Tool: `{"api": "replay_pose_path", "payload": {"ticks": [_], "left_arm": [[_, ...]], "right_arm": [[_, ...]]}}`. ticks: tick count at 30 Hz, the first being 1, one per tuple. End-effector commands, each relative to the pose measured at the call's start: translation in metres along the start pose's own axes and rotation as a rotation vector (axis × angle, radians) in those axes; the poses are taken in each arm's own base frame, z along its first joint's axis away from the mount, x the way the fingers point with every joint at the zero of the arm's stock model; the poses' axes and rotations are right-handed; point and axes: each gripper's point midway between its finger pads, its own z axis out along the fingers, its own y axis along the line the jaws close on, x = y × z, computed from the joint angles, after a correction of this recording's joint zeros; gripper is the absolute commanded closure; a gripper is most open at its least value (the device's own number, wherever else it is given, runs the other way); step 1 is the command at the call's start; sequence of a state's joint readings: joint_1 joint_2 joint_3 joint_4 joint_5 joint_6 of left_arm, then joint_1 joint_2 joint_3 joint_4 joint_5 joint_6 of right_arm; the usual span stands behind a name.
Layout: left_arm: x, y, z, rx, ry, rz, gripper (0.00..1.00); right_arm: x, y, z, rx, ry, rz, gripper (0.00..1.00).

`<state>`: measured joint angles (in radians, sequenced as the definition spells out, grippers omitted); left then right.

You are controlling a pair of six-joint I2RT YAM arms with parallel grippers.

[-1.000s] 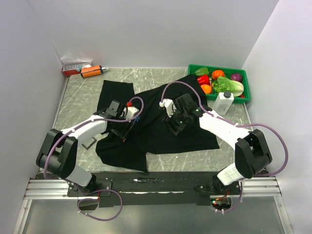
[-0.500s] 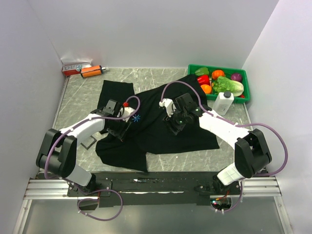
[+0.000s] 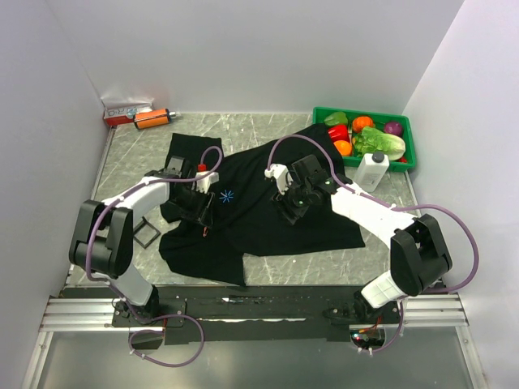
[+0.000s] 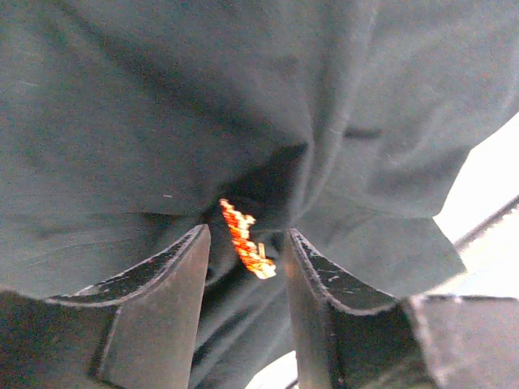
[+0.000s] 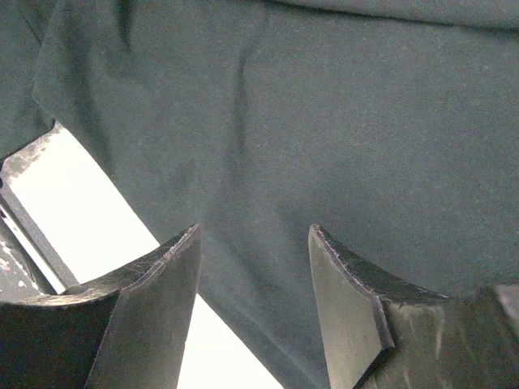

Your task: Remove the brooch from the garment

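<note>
We see our left gripper, fingers apart, straddling the tiny orange brooch in a fold of the black garment, toward the table's left edge. Our right gripper, also apart, is over cloth. The brooch is not yet gripped or removed.

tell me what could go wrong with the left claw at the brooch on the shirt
1. The brooch sits in a fold of the shirt, between the fingers of the left claw. Closing may pinch cloth along with it.
2. The brooch is tiny, so it may twist or slip free.
3. The right claw is open over the shirt, not gripping it, so a pull may drag the cloth along.
</note>
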<state>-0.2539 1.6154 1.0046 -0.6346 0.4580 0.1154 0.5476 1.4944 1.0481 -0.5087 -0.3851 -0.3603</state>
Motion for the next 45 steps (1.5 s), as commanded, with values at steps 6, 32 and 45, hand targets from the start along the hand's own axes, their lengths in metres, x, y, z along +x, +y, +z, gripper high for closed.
{"api": "replay_pose_path", "payload": {"ticks": [6, 32, 45], "left_arm": [[-0.013, -0.012, -0.021, 0.001, -0.030, 0.024, 0.44], [-0.015, -0.018, -0.029, -0.066, 0.008, 0.087, 0.44], [0.013, -0.019, -0.007, -0.167, 0.151, 0.260, 0.44]], "right_arm": [[-0.015, -0.002, -0.004, 0.019, -0.048, -0.040, 0.37], [-0.018, -0.003, 0.000, 0.010, -0.048, -0.033, 0.37], [-0.019, -0.003, -0.001, 0.014, -0.053, -0.039, 0.37]]}}
